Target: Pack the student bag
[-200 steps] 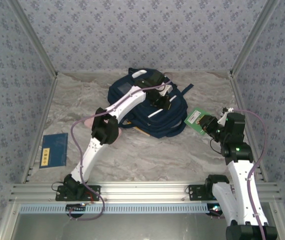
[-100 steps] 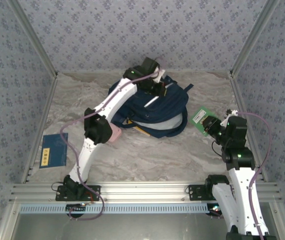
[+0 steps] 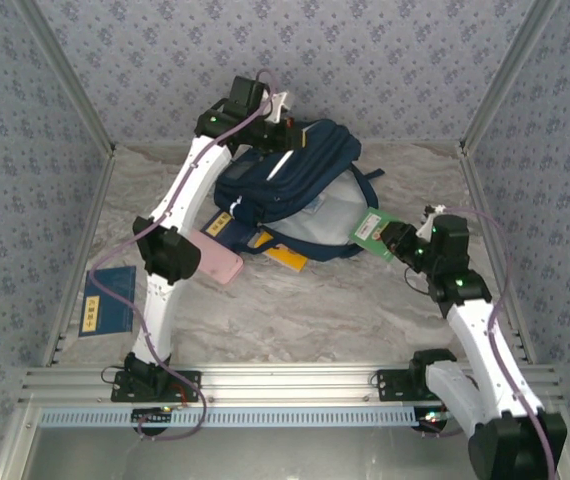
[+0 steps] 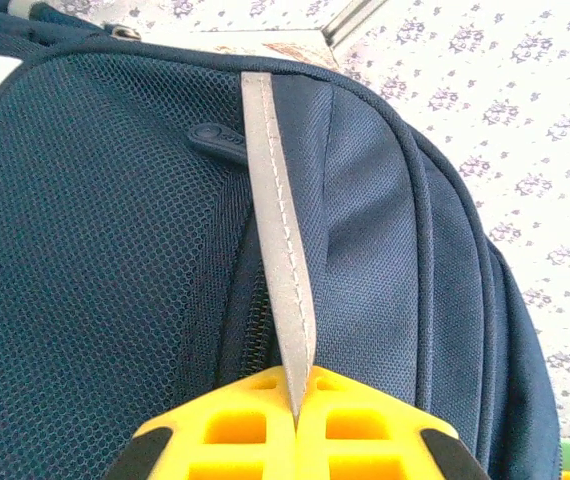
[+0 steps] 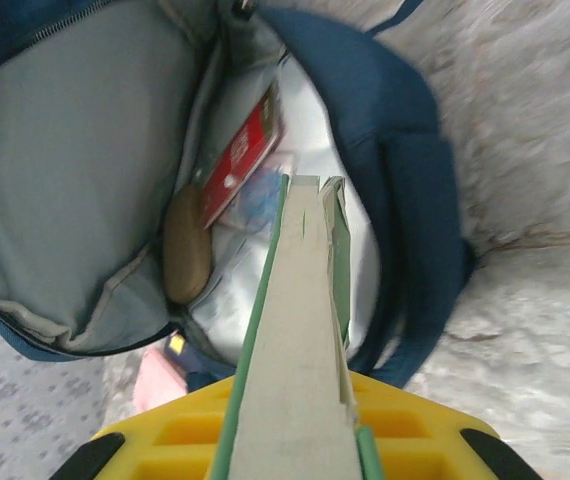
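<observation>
Pinching the large navy-blue fabric student bag [image 3: 300, 170] by its white stripe trim [image 4: 275, 230] in clenched left gripper [image 4: 296, 405], at table's [image 3: 315, 300] far edge; long axis slanting near-left to far-right, mouth gaping toward right edge. Clamping flat green book [image 3: 370, 226] in right gripper [image 5: 295, 440].

I'm working in what looks like a lab test cell: aluminium frame rails [image 3: 285, 380] and wallpapered panels [image 3: 365, 70] enclose a marble-look tabletop [image 3: 315, 310].

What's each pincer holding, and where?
The left pincer has the student bag by its grey stripe trim; the right pincer has a green book, clamped across its covers at one end.
</observation>
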{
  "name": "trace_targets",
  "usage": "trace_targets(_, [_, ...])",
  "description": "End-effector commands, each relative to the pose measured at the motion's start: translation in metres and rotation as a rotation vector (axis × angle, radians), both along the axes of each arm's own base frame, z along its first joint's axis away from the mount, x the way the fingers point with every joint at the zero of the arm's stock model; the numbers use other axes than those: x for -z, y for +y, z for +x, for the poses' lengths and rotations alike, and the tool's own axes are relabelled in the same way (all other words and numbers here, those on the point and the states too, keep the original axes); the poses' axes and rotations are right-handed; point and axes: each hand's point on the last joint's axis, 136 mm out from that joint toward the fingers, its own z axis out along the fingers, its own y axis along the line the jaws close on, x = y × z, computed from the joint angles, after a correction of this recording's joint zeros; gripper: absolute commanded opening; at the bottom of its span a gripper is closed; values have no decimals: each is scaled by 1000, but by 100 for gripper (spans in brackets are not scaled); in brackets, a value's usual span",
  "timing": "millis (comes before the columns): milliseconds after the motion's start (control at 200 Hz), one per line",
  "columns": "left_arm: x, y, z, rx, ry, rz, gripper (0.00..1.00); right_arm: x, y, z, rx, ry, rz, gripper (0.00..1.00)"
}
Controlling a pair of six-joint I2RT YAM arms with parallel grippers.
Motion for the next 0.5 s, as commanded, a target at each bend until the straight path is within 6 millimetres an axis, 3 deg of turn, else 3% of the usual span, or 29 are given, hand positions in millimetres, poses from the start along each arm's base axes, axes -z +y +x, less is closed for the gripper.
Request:
trace_targets(0, [-91,-2,-24,75,-159,-177,0,-48,33,21,-101,-159,119,0])
trace_targets(170, [-102,-4,-26,87,-148,-232,0,-54,72,60,-171,-158,226,0])
trace_targets(340, [-107,-8,-26,92,-125,-278,0,-58,93,113,-140,-165,404,0])
trace_targets(495, [-115,-5,-30,85,-126,-290,0,-49,111,154,-126,-143,494,0])
